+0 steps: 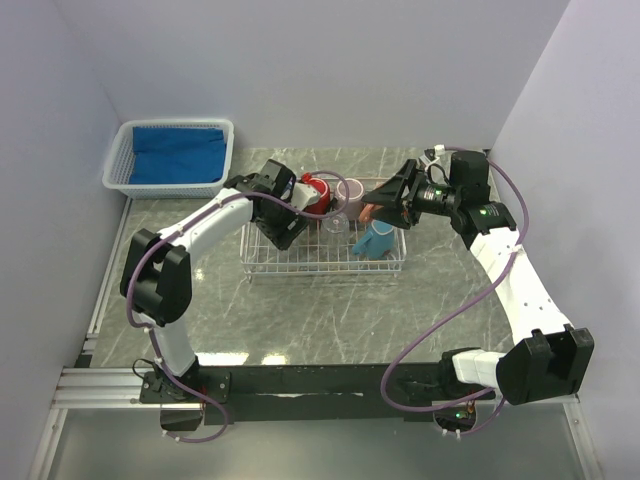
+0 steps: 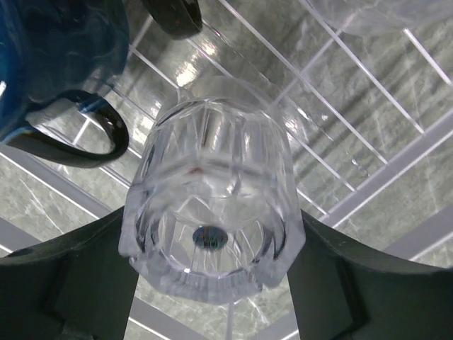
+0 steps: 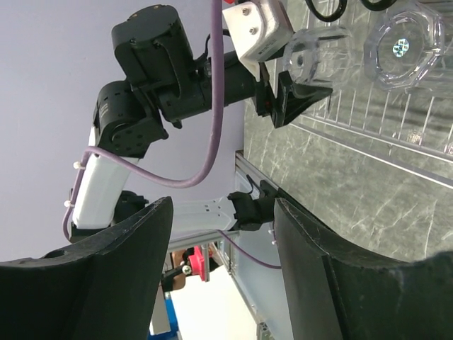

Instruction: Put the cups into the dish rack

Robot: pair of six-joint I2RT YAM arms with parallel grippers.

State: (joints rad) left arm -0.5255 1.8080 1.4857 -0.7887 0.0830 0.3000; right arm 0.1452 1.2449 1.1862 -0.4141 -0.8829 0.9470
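Observation:
The white wire dish rack [image 1: 300, 268] stands mid-table. In it or at its far edge are a red mug [image 1: 320, 188], a mauve mug [image 1: 350, 190], a salmon-orange mug [image 1: 370, 212], a light blue mug [image 1: 377, 241] and a clear glass cup [image 1: 337, 222]. My left gripper [image 1: 297, 218] is over the rack's left part, opening to let go of a second clear glass cup [image 2: 212, 205] set on the rack wires [image 2: 396, 170]. A navy mug [image 2: 56, 64] lies beside it. My right gripper [image 3: 223, 205] is open and empty at the rack's far right [image 1: 388, 200], facing the second glass [image 3: 311, 60].
A white plastic basket [image 1: 120, 170] with blue cloth stands at the back left. Walls close in on the left, back and right. The marble tabletop [image 1: 330, 320] lies bare in front of the rack, and the arm bases stand at the near edge.

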